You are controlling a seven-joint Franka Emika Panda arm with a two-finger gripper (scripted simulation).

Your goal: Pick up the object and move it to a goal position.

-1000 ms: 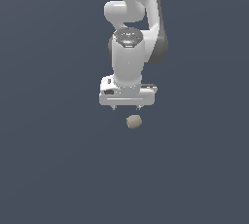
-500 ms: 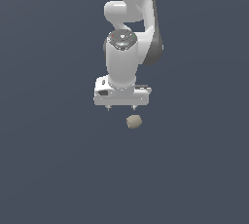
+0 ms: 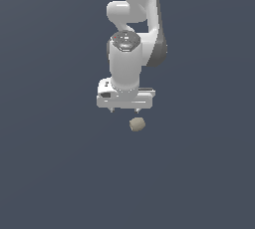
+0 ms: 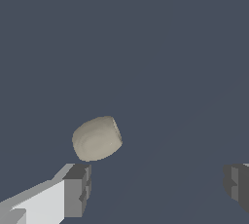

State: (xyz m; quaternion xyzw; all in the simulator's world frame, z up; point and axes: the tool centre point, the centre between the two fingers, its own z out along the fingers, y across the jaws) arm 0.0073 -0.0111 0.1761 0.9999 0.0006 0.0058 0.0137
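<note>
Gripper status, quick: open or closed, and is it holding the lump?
Gripper: open, fingers spread wide, holding nothing. The object lies off beside one finger, not between them.

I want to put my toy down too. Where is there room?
Nearly everywhere: the grey floor is bare on all sides of the beige lump. Only the spot under the open white pincer, right by the lump, is crowded.

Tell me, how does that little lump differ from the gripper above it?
The lump is beige and rounded; the gripper is white and blocky with dark fingertips. The lump is far narrower than the gripper. The gripper stands wide open, and the lump lies apart from it, ungrasped. Both look matte.
</note>
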